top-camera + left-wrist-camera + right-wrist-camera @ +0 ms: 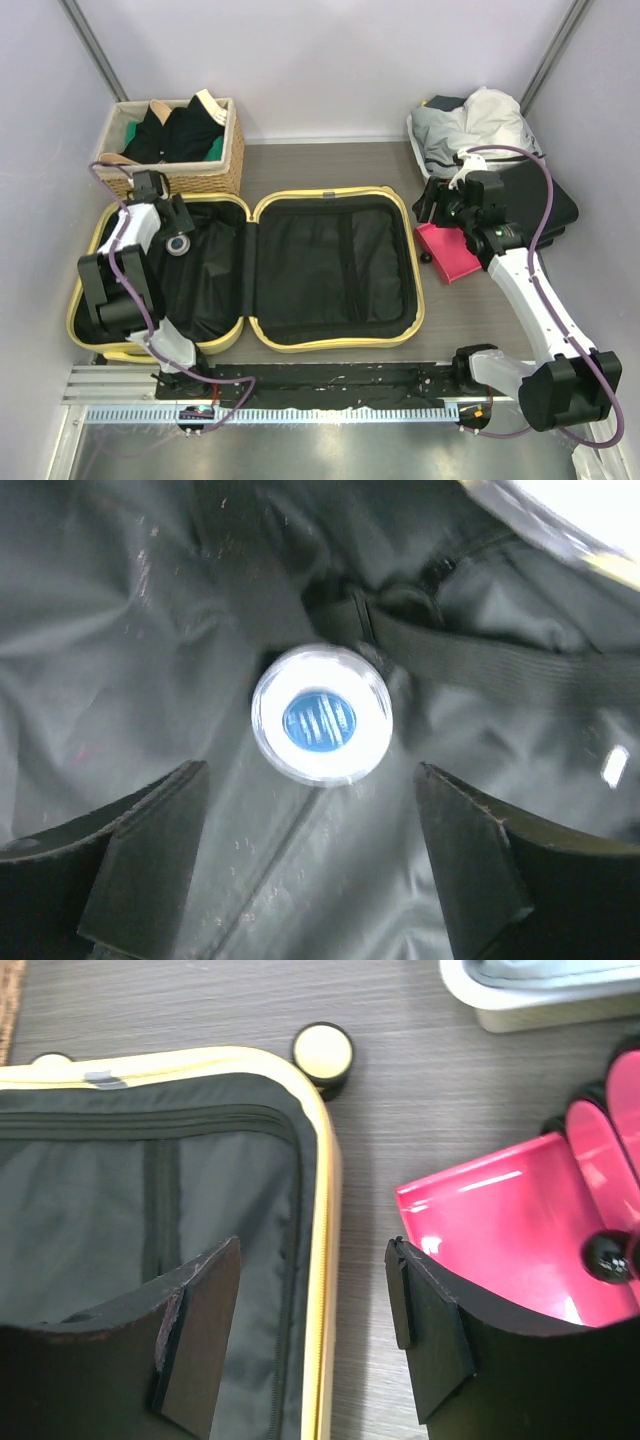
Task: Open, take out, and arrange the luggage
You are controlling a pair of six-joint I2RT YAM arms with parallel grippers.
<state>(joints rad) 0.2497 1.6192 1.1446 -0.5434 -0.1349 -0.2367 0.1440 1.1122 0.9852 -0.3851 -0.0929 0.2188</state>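
The pale-yellow luggage (330,340) lies flat and fully open, both halves showing black lining. In its left half rests a small round clear jar with a blue centre (322,715), also visible from above (180,244). My left gripper (310,772) hovers open over the lining, and the jar sits just beyond its fingertips. In the top view, that left gripper (175,222) is inside the left shell. My right gripper (312,1250) is open and holds nothing. It hovers high by the luggage's yellow right rim (325,1210), beside a glossy pink item (500,1220). The top view places the right gripper (432,205) off the luggage's right side.
A wicker basket (232,150) of dark clothes stands at the back left. At the back right, a white bin (415,135) holds pale clothes. A black case (545,205) lies under the right arm, with the pink item (450,252) next to it. A luggage wheel (322,1052) shows.
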